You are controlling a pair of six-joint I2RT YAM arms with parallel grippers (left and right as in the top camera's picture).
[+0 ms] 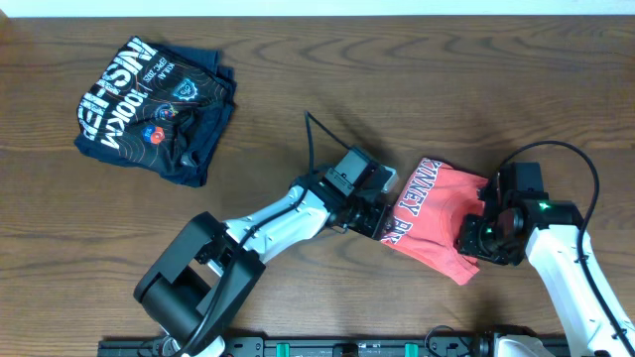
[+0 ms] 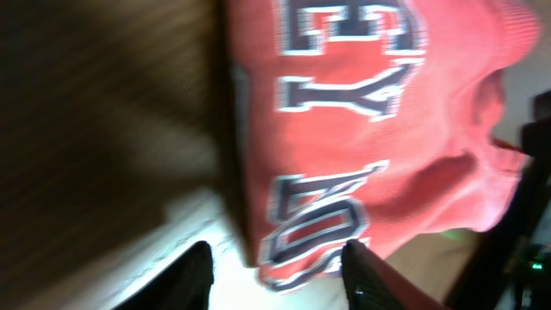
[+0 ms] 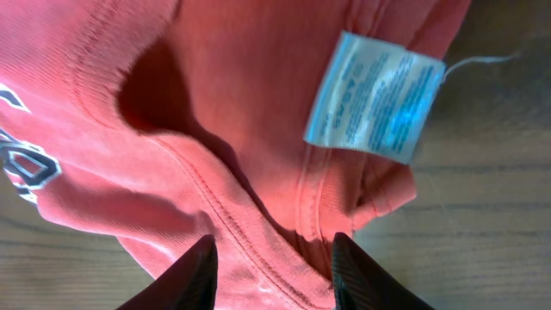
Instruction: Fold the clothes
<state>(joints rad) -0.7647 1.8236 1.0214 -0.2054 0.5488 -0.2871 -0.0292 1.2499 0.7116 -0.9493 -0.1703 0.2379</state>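
The left arm [image 1: 283, 213] stretches from its base at the near table edge up and across toward the middle. Its wrist is tipped down, so the left claw [image 1: 380, 213] sits low over the wooden table [image 1: 327, 69] at one side edge of the orange-red T-shirt [image 1: 437, 213]. Its two fingers [image 2: 196, 274] stand apart and grip nothing. The shirt's edge, with the lowest of the white-outlined block letters [image 2: 323, 228], lies just ahead of them and partly between them. The right arm [image 1: 566, 260] comes in from the near right corner and bends back toward the shirt. That sets the right claw [image 1: 478, 238] on the garment's opposite edge, facing the left claw across it. Its fingers [image 3: 191, 277] are also spread, and a stitched seam of red cloth runs between them; they do not appear to press on it. Ahead of this claw, off toward one finger's side, a white label [image 3: 374, 108] lies on the fabric. The shirt is bunched and creased in a heap between the two claws, filling the space that separates them. A dark navy folded shirt [image 1: 154, 109] with white lettering lies well apart behind the left claw, toward the far left of the table. A black cable [image 1: 313, 139] arches above the left wrist.
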